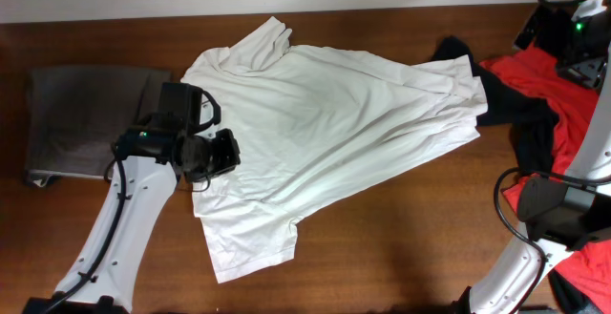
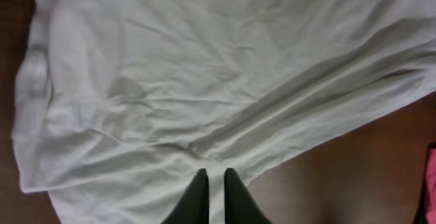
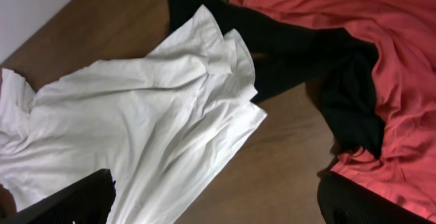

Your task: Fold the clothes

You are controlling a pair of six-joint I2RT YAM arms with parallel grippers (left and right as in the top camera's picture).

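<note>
Where the T-shirt (image 1: 325, 133) ends, a black garment (image 1: 535, 128) touches it.

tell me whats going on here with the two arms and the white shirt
The white T-shirt lies spread and creased on the table, not yet folded. The left gripper sits low over one edge of it, jaws nearly together; whether it pinches any fabric cannot be told. The right gripper hangs wide open and empty above the shirt's other end, beside the red and black garments.
</note>
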